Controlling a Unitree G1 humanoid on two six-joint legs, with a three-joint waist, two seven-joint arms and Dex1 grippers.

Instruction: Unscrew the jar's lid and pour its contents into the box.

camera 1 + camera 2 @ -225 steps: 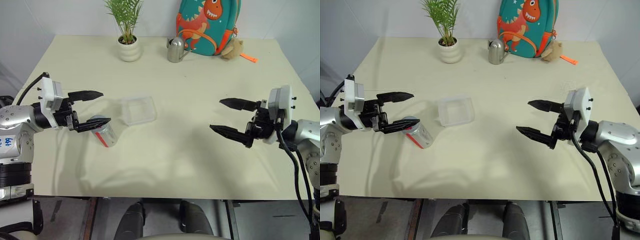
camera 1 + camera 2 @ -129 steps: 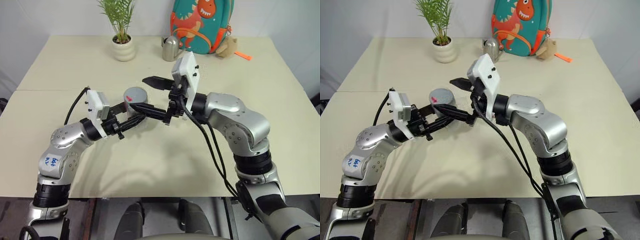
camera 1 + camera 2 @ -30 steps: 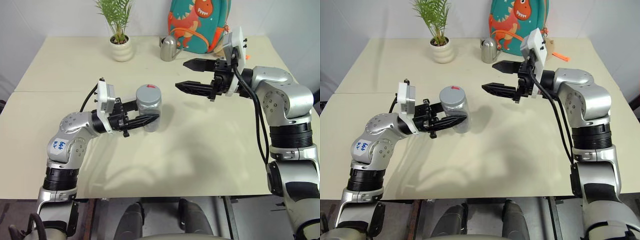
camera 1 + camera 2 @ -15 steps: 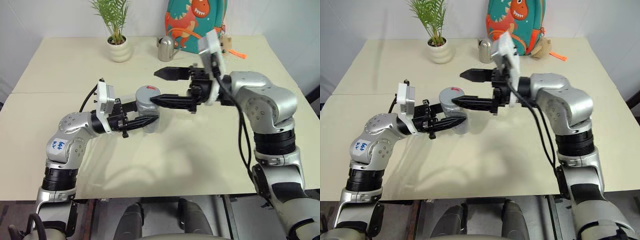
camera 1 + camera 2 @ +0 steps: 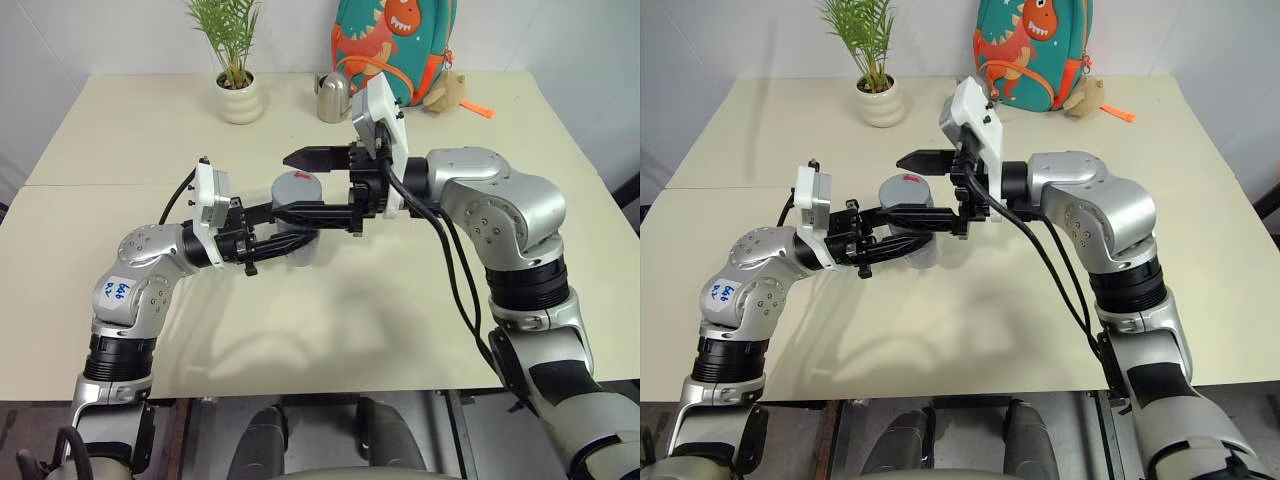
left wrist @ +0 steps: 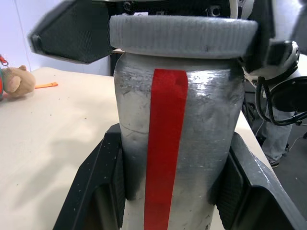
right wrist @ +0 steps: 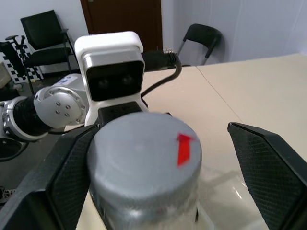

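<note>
The left end effector (image 5: 285,228) is clamped on the body of the jar (image 5: 296,225), holding it upright above the tabletop (image 5: 330,300) in front of the robot. That grip low on the body leaves the lid (image 5: 296,185) clear, and judging by the task it serves as the fixed anchor so the jar cannot spin when the cap is turned. In the left wrist view the two fingers (image 6: 103,177) press the jar's sides, a red stripe running down its front.

To the right, the right end effector (image 5: 300,185) reaches in level, its fingers spread wide on either side of the grey lid with the small red mark, not touching it. It looks poised to close on the cap. The box cannot be made out behind the arms.
</note>
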